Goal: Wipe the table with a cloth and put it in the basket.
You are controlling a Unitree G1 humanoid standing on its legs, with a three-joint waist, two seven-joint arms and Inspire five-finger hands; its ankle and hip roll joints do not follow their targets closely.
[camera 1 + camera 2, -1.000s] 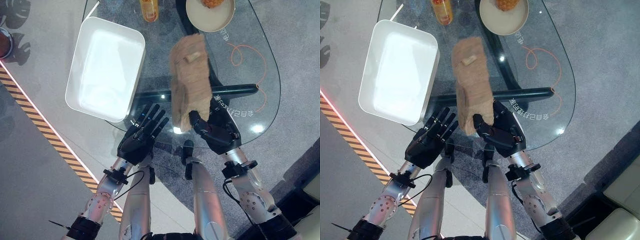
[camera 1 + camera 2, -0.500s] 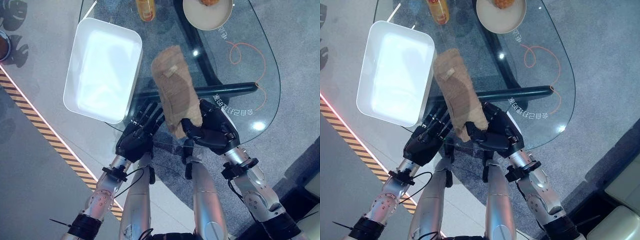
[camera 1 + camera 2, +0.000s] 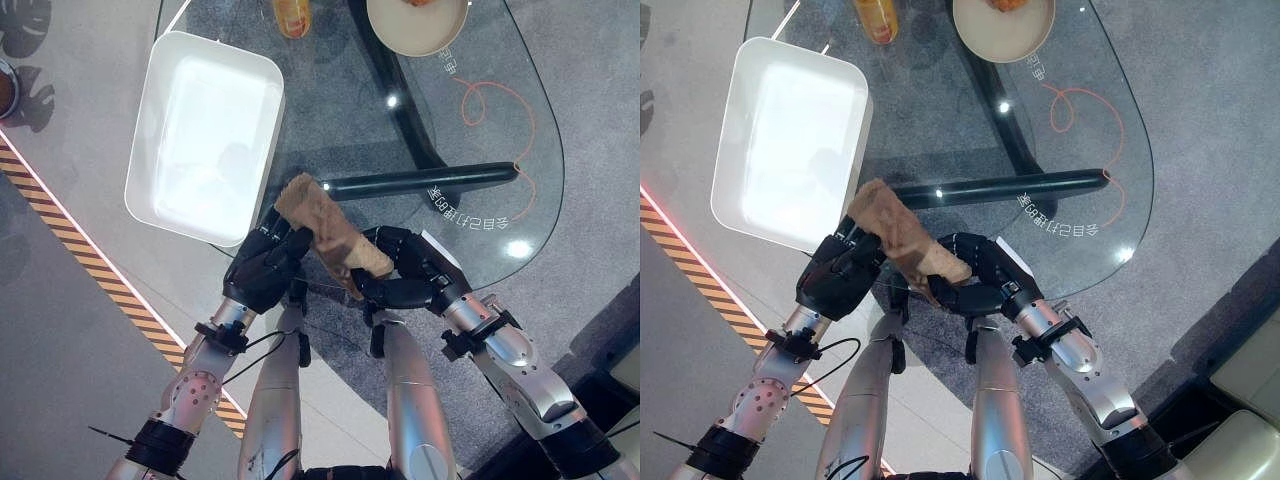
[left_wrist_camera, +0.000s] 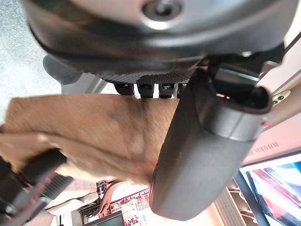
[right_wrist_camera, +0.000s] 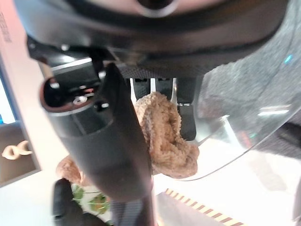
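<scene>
From the head views, the brown cloth (image 3: pixel 328 228) is bunched between both hands at the near edge of the glass table (image 3: pixel 500 230), just beside the white basket (image 3: pixel 160 130) — the right hand curls round one end, the left hand (image 3: pixel 262 268) is still open at the other. The left wrist view shows fingers and thumb (image 4: pixel 197 155) still open around the cloth. The right wrist view shows it wadded inside the curled fingers (image 5: pixel 188 120) — at the glass edge.

One cloth (image 3: pixel 325 225), one basket (image 3: pixel 205 135), one bowl (image 3: pixel 415 25), one bottle (image 3: pixel 291 17).

Grey speckled floor (image 3: pixel 90 330), orange-and-black striped floor line (image 3: pixel 60 225), leaf shadows (image 3: pixel 30 20), bright ceiling-light reflections (image 3: pixel 516 250)
</scene>
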